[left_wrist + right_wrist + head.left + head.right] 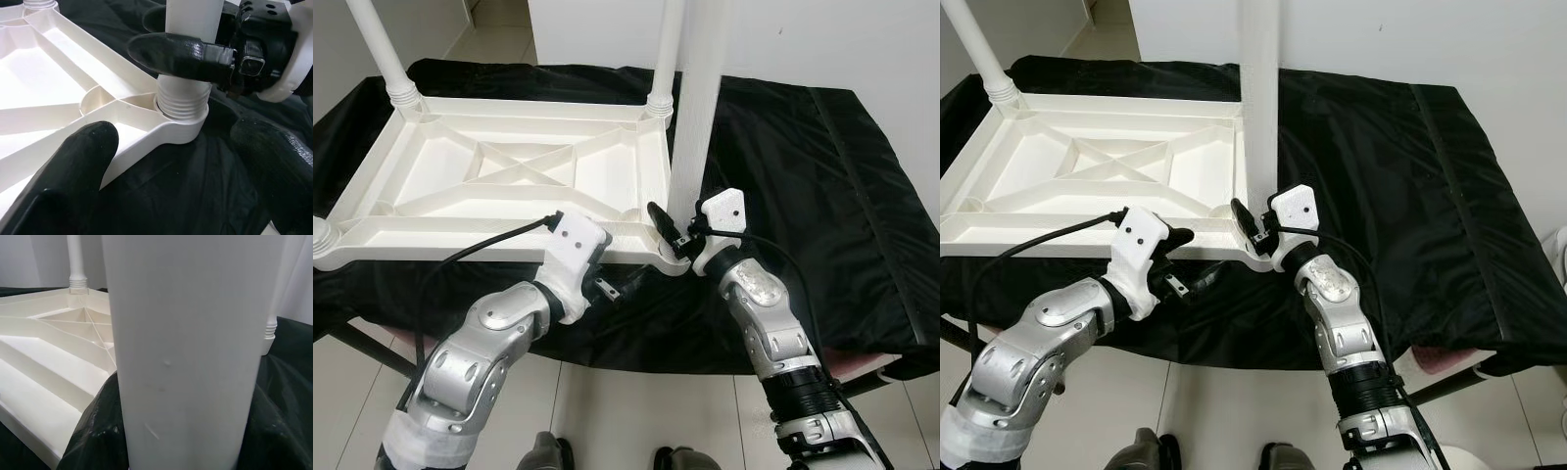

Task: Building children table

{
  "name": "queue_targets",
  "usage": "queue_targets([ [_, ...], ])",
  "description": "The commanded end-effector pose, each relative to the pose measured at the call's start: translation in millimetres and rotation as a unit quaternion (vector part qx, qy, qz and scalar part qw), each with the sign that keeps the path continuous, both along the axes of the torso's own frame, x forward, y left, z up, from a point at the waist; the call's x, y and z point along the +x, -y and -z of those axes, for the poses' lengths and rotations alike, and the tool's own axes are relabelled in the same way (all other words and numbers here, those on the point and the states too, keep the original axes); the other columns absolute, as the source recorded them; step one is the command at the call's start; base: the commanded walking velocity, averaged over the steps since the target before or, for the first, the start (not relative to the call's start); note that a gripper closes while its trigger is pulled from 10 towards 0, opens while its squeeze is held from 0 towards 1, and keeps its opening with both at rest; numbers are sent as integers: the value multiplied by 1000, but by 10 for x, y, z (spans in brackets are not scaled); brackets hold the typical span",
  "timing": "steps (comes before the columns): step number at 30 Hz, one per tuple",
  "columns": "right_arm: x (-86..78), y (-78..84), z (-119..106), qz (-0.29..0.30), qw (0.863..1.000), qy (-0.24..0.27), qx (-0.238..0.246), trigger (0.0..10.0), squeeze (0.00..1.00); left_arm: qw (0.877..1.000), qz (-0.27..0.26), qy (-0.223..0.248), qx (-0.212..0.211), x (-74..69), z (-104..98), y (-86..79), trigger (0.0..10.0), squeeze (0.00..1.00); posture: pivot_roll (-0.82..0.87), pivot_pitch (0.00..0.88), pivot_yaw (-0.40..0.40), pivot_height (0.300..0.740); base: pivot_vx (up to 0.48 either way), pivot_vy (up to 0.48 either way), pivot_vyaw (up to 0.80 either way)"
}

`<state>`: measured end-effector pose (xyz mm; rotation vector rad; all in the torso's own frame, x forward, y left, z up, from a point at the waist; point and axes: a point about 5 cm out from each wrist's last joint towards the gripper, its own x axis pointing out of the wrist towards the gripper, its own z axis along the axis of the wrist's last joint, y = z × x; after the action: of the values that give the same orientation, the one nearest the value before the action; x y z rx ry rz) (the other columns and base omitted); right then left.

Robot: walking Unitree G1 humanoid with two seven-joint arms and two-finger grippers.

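four corners on the upturned white tabletop [509,171], which i see lying on the black cloth [803,176]. my right gripper [674,233] is clenched around the near-right leg [697,108], upright in its corner socket [182,116]. my left gripper [612,286] hangs released just off the near edge.
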<state>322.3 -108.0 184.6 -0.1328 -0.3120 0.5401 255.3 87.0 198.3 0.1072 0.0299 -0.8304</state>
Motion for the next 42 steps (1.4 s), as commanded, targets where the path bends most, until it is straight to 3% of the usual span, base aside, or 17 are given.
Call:
queue_targets([
  [1,-26,-13,99,-13,1000,-12,-14,10000,0,1000,-6,-8,1,-30,12,-12,10000,0,-71,133,-9,740,0,0,0],
  [13,-105,57,297,-53,997,-17,-60,10000,0,1000,-18,-13,-17,-22,-60,-51,10000,0,-79,146,4,740,0,0,0],
  [20,-154,37,378,-86,995,-49,-23,10000,0,1000,-22,-13,-18,-7,-88,-60,10000,0,-76,150,9,740,0,0,0],
  [29,-120,17,408,-73,995,-72,-5,10000,0,999,-22,-16,-18,-27,-95,-65,10000,0,-71,155,10,740,0,0,0],
  [34,-79,21,470,-45,990,-124,41,10000,0,999,-24,-19,-20,-42,-110,-67,10000,0,-69,175,10,740,0,0,0],
  [42,-110,2,547,-28,983,-160,86,10000,0,999,-26,-20,-19,-61,-113,-75,10000,0,-60,177,4,740,0,0,0],
])
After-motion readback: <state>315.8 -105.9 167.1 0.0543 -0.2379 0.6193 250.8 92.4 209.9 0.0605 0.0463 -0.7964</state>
